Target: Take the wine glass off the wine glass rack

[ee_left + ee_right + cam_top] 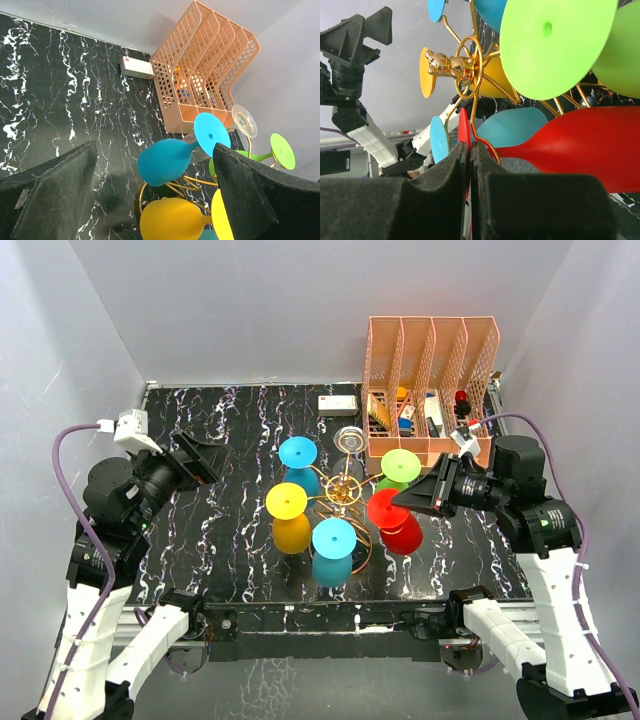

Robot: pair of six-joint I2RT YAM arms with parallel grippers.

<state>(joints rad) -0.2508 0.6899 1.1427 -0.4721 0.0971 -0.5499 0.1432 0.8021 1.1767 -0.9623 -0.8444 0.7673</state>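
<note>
The gold wire wine glass rack [343,492] stands mid-table with several coloured glasses hanging foot-up on its arms: blue [298,455], yellow [289,515], teal [333,550], green [398,468], red [397,525] and one clear [349,439]. My right gripper [402,500] is shut on the thin foot disc [463,125] of the red glass [580,145], whose stem still sits in a gold loop [482,132]. My left gripper [208,462] is open and empty, left of the rack, facing the blue glass [165,160] and the yellow glass [170,217].
An orange slotted file organizer [430,370] holding small items stands at the back right. A small white box [338,404] lies at the back edge. Grey walls close in the black marbled table [220,530] on three sides.
</note>
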